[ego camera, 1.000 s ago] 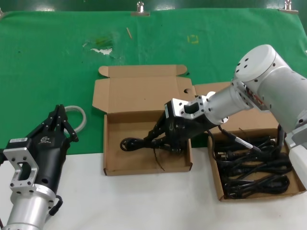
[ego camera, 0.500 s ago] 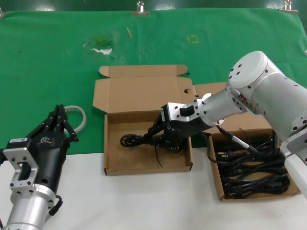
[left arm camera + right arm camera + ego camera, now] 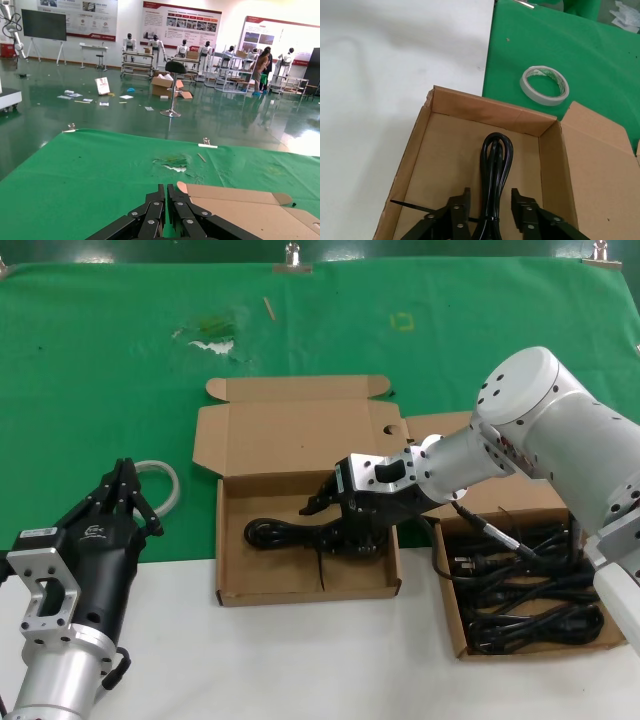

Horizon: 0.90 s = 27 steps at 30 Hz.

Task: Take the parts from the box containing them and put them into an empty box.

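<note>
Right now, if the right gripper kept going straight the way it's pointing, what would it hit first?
Probably the power cord or the box floor under it; the right gripper points along the power cord lying between its open fingers.

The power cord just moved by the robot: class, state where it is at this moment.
In the head view, the power cord lies on the floor of the middle box, beneath the right claw, with the full box on the robot's right.

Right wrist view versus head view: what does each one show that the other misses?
Only the right wrist view shows the white tape roll on the green cloth. Only the head view shows the parked left gripper and the brown cardboard box of black power cords. Both show the open right gripper over a bundled black cord lying in the other brown cardboard box.
</note>
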Each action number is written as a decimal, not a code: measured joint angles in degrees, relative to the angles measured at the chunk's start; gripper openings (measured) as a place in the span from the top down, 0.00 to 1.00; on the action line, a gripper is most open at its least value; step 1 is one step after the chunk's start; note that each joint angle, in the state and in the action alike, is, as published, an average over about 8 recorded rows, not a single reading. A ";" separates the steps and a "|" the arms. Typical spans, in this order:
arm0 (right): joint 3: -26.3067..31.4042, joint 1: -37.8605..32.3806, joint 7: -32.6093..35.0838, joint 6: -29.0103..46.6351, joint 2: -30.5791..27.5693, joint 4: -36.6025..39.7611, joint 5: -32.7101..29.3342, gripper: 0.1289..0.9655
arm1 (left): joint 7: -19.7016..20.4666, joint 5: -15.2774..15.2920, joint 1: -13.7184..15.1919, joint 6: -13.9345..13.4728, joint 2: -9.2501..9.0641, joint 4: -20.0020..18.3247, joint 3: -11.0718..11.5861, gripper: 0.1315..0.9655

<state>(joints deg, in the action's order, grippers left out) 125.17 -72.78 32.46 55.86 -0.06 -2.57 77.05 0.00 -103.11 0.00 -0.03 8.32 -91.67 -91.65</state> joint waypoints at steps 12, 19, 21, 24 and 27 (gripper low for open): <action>0.00 0.00 0.00 0.00 0.00 0.00 0.00 0.60 | 0.00 0.00 0.00 0.00 0.00 0.00 0.00 0.97; 0.00 0.00 0.00 0.00 0.00 0.00 0.00 0.42 | 0.00 0.00 0.00 0.00 0.00 0.00 0.00 0.97; 0.00 0.00 0.00 0.00 0.00 0.00 0.00 0.36 | 0.00 0.00 0.00 0.00 0.00 0.00 0.00 0.97; 0.00 0.00 0.00 0.00 0.00 0.00 0.00 0.30 | 0.00 0.00 0.00 0.00 0.00 0.00 0.00 0.96; 0.00 0.00 0.00 0.00 0.00 0.00 0.00 0.30 | 0.00 0.00 0.00 0.00 0.00 0.00 0.00 0.95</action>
<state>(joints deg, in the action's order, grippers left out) 125.17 -72.78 32.45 55.86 -0.06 -2.57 77.05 0.00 -103.11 0.00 -0.03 8.32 -91.67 -91.65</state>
